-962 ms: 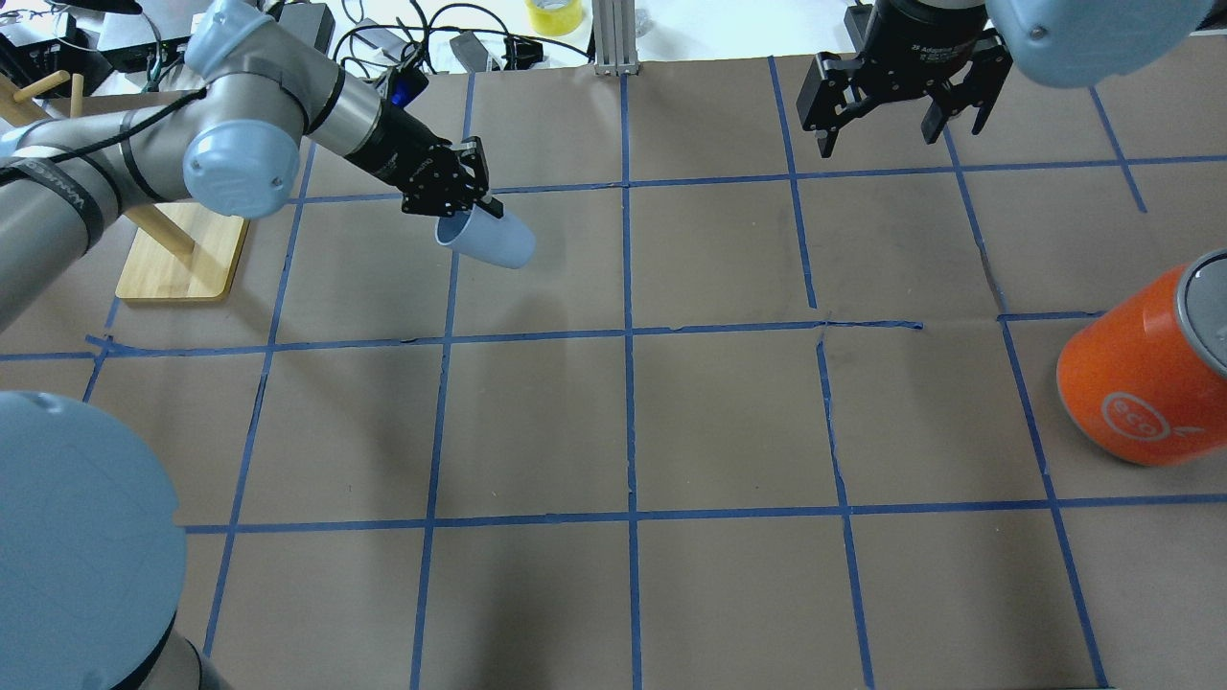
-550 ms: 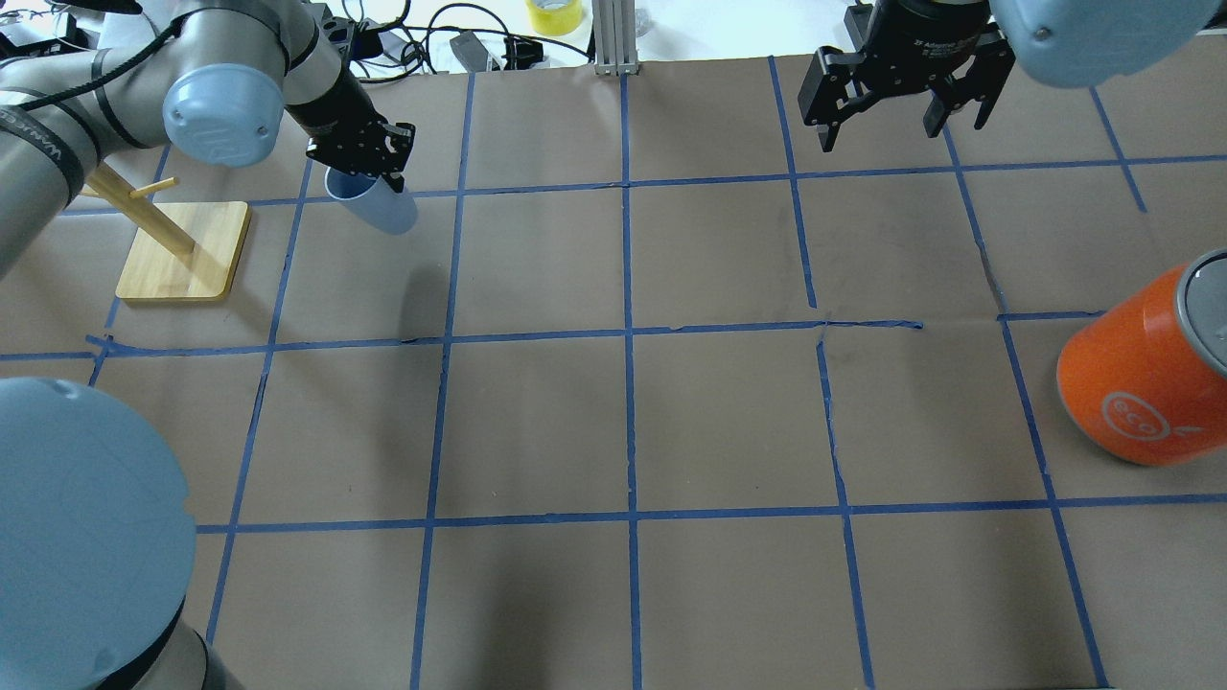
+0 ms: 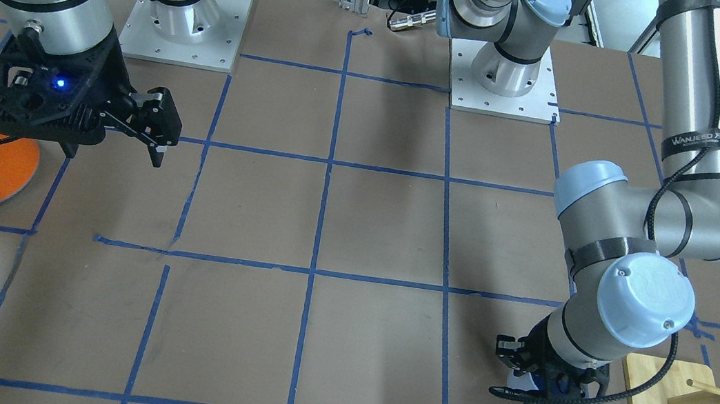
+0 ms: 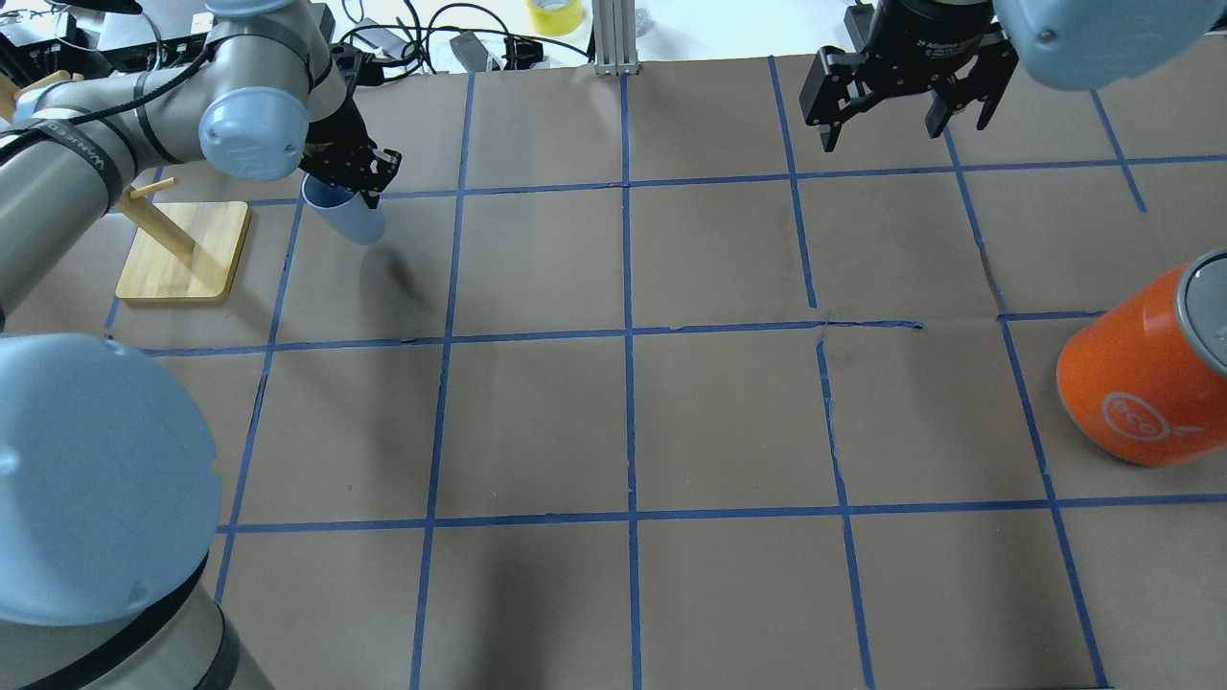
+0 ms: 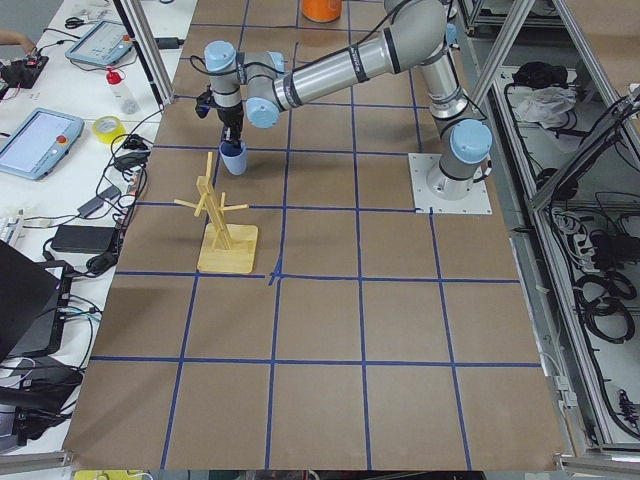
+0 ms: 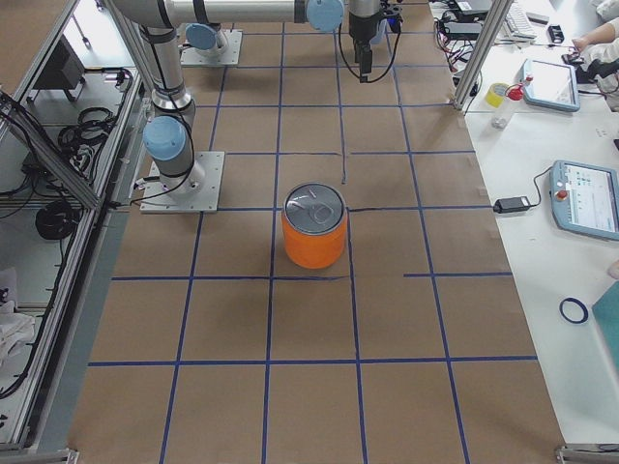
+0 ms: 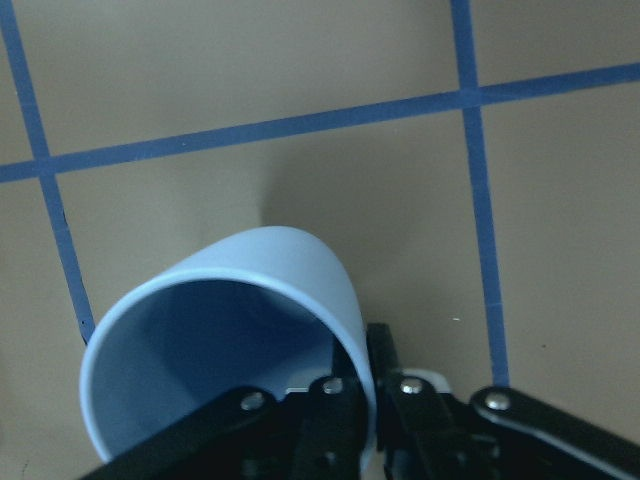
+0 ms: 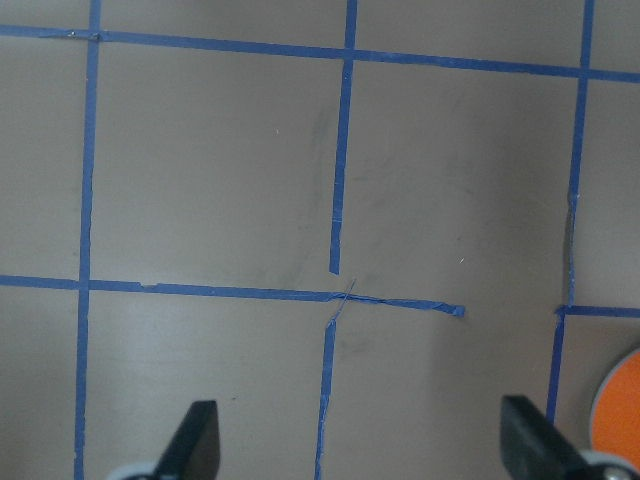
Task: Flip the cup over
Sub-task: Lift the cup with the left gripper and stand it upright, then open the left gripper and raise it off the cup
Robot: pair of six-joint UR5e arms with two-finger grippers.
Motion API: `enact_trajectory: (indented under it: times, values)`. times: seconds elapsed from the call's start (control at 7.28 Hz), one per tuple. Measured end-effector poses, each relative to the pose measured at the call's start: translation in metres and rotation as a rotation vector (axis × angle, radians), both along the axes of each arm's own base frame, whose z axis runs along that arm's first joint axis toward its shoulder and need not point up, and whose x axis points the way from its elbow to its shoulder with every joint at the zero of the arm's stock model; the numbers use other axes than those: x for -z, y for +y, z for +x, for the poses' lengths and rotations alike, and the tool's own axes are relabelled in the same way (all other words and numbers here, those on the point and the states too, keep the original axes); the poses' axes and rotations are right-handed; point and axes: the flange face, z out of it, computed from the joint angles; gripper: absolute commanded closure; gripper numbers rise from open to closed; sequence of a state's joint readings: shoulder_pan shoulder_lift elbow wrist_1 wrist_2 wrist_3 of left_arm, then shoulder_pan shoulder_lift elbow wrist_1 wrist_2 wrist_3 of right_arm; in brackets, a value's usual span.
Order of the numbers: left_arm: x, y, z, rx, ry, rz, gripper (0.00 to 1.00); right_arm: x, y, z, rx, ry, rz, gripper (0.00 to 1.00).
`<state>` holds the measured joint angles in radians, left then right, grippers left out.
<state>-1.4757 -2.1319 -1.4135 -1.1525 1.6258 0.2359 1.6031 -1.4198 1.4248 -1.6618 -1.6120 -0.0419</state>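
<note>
The pale blue cup hangs tilted in my left gripper at the table's far left, with its rim up toward the gripper. In the left wrist view the fingers pinch the cup's rim wall and the open mouth faces the camera. In the exterior left view the cup is close to the table beside the wooden rack. I cannot tell whether it touches the paper. My right gripper is open and empty, high over the far right.
A wooden peg rack on a bamboo base stands just left of the cup. A large orange can with a silver top stands at the right edge. Cables and a yellow tape roll lie beyond the far edge.
My left arm has carried the cup leftward and toward the far side, from near the middle grid line to beside the rack. The cup now hangs more upright. The right arm has barely moved.
</note>
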Motion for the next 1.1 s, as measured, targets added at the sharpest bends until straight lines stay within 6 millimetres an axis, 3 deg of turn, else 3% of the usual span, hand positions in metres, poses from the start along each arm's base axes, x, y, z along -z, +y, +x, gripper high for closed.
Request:
enact_trajectory:
  times: [0.14, 0.27, 0.41, 0.69, 0.82, 1.1]
  values:
    - [0.006, 0.002, 0.001, -0.001, -0.005, 0.029, 0.97, 0.001, 0.0, 0.0, 0.0, 0.0, 0.004, 0.0]
    - [0.01, 0.003, 0.001, -0.002, -0.01, 0.045, 0.15, 0.001, 0.0, 0.0, -0.001, 0.0, 0.007, 0.0]
    - [0.013, 0.004, 0.001, -0.003, -0.012, 0.051, 0.02, 0.002, 0.0, 0.0, 0.0, 0.001, 0.007, 0.0]
    - [0.013, 0.003, 0.0, -0.007, -0.014, 0.046, 0.0, 0.002, -0.001, 0.0, -0.003, -0.001, 0.002, 0.0]
    - [0.001, 0.005, -0.005, -0.003, -0.017, 0.03, 0.0, 0.002, -0.001, 0.0, -0.004, -0.002, 0.001, 0.0]
    - [-0.053, 0.026, -0.036, 0.036, -0.023, 0.004, 0.0, 0.003, -0.002, 0.0, -0.003, -0.002, 0.002, 0.0]
